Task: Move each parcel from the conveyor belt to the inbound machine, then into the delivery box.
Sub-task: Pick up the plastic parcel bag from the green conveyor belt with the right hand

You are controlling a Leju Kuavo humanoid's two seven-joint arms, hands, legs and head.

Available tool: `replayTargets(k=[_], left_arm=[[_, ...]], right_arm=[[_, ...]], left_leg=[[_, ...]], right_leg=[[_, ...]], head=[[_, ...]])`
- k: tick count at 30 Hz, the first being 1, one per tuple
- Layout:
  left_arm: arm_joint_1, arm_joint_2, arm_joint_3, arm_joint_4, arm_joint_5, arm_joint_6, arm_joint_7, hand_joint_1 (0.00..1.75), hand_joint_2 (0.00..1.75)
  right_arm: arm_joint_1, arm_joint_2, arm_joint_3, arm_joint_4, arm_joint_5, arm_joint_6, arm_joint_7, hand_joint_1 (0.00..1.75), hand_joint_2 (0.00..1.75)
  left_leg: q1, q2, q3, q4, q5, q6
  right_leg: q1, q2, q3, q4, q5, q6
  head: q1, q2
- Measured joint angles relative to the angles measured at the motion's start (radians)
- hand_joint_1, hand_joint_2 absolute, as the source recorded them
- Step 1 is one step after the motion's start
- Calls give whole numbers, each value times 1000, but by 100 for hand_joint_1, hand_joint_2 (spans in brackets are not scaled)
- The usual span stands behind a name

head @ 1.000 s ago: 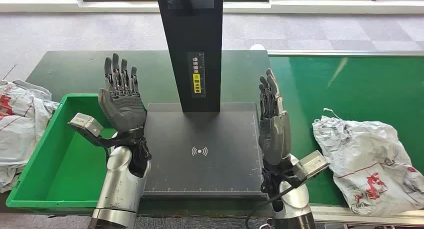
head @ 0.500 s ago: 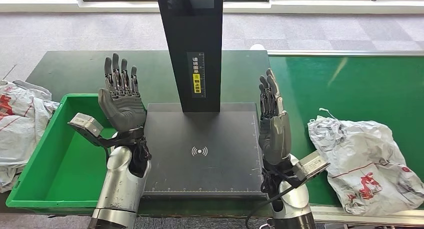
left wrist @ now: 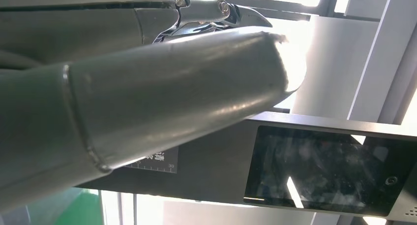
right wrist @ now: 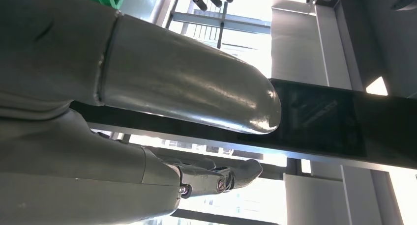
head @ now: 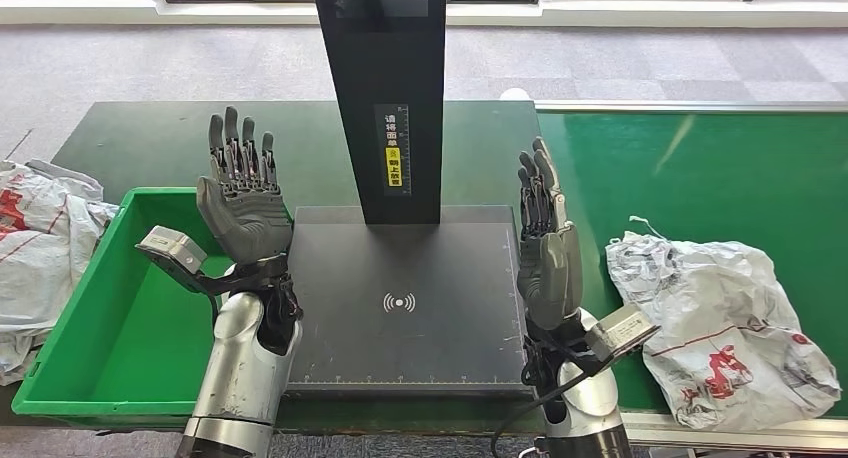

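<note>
Head view: the left hand (head: 243,200) is raised at 9 o'clock of the inbound machine's scan plate (head: 405,303), fingers extended and apart, holding nothing. The right hand (head: 545,243) is raised at the plate's 3 o'clock edge, fingers straight, holding nothing. A white plastic parcel (head: 722,326) lies on the green conveyor belt (head: 700,178), at 3 o'clock of the right hand, just beside the wrist. The green delivery box (head: 85,323) sits at 9 o'clock of the plate. Another white parcel (head: 40,248) lies outside the box at its 9 o'clock.

Left wrist view: the thumb (left wrist: 162,97) sits in front of the machine's screen (left wrist: 324,168).

Right wrist view: the thumb (right wrist: 182,92) crosses the dark screen panel (right wrist: 319,119).
</note>
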Motion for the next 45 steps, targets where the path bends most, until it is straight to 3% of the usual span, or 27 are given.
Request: replayTargets(k=[6, 8, 10, 12, 14, 16, 20, 27, 29, 34, 38, 45], left_arm=[[0, 0, 0, 0, 0, 4, 0, 0, 0], [8, 0, 0, -9, -26, 44, -17, 0, 0], [49, 0, -6, -51, -82, 146, -43, 0, 0], [133, 9, -30, -148, -119, 249, -52, 0, 0], [227, 25, -68, -253, -123, 291, -53, 0, 0], [291, 38, -102, -314, -96, 294, -53, 0, 0], [341, 52, -149, -357, -44, 292, -53, 0, 0], [389, 65, -210, -428, -95, 345, -53, 0, 0], [397, 67, -224, -435, -97, 357, -53, 0, 0], [403, 68, -233, -425, -92, 361, -53, 0, 0], [404, 68, -233, -413, -92, 361, -53, 0, 0], [404, 68, -233, -402, -92, 361, -53, 0, 0]], right_arm=[[0, 0, 0, 0, -5, 3, 0, 0, 0], [8, 4, -2, 0, 17, -26, 7, 0, 0], [45, 10, -6, -5, 103, -157, 12, 0, 0], [122, 6, 5, -28, 183, -395, 6, 0, 0], [201, -6, 29, -57, 207, -607, 1, 0, 0], [244, -17, 50, -72, 207, -689, 0, 0, 0], [271, -44, 79, -85, 248, -726, 0, 0, 0], [279, -71, 96, -172, 329, -743, 5, 0, 0], [279, -73, 94, -194, 350, -731, 47, 0, 0], [275, -73, 15, -211, 450, -686, 260, 0, 0], [274, -73, -57, -211, 469, -672, 273, 0, 0], [274, -66, -90, -211, 475, -670, 268, 0, 0]], left_leg=[[0, 0, 0, 0, 0, 0], [0, 0, 0, 0, 0, 0], [0, 1, 1, 0, -1, 0], [0, 0, 2, 0, -4, 0], [0, -1, 2, 0, -6, 0], [0, -1, 2, 0, -8, 0], [0, -1, 3, 0, -9, 1], [-1, -1, 6, 0, -9, 1], [-1, -1, 6, 0, -9, 1], [-1, -1, 7, 0, -9, 1], [-1, 0, 7, 0, -9, 1], [-1, 0, 7, 0, -9, 1]], right_leg=[[0, 0, 0, 0, 0, 0], [0, 0, 0, 0, 0, 0], [0, 1, 1, 0, -1, 0], [0, 1, 2, 0, -3, 0], [0, 0, 3, 0, -6, 0], [0, 0, 3, 0, -7, 1], [0, -1, 3, -1, -8, 2], [-1, -1, 6, 0, -8, 2], [-1, 0, 6, 0, -8, 2], [-1, -1, 7, -1, -8, 2], [-2, 0, 7, 0, -8, 2], [-1, 0, 7, 0, -8, 2]], head=[[0, 0], [0, 0], [0, 0], [0, 0], [0, 0], [-1, 0], [-1, 0], [-1, 0], [-1, 0], [-1, 0], [-1, 0], [-1, 0]])
